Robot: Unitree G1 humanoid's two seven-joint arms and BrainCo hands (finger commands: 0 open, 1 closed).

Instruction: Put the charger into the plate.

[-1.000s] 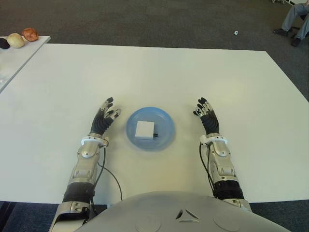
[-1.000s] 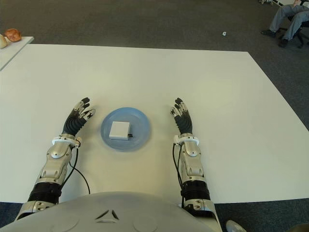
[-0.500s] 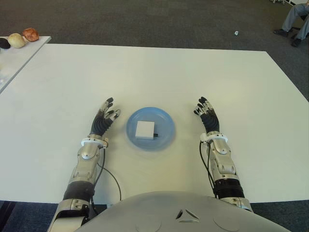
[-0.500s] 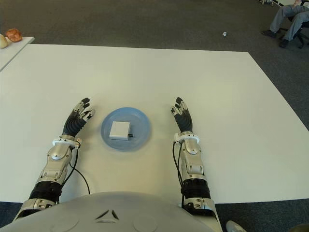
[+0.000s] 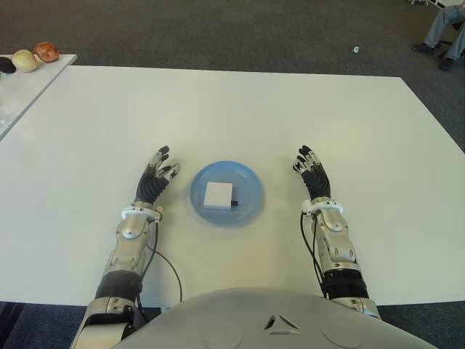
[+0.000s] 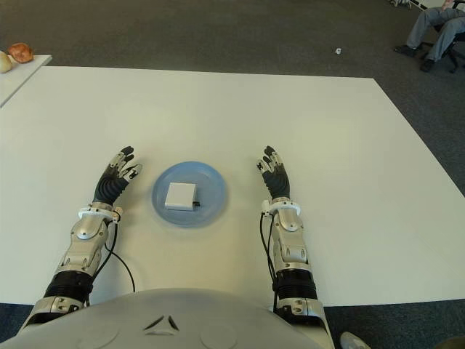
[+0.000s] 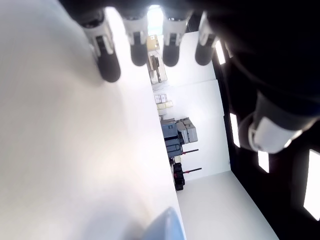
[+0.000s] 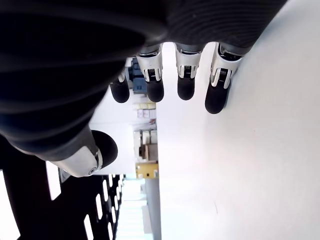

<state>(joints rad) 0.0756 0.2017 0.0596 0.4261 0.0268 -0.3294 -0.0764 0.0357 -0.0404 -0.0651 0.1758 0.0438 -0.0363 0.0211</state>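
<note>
While a second bench (image 5: 22,83) at upper left carries small round items (image 5: 35,57), nothing lies between the hands and the plate (image 5: 251,195). At lower centre, the plate holds the charger (image 5: 218,195), flanked by left hand (image 5: 155,179) and right hand (image 5: 312,177), fingers spread, empty.

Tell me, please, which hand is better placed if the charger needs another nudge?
Left, narrowly. The charger already lies in the plate, toward its left side. The left hand shows nearer it than the right hand. Both are open and empty.

One white charger (image 5: 218,195), one blue plate (image 5: 251,193), two robot hands: left hand (image 5: 155,179), right hand (image 5: 312,176). Side table (image 5: 22,87) beside main table (image 5: 218,116): three small rounded objects (image 5: 25,59).
</note>
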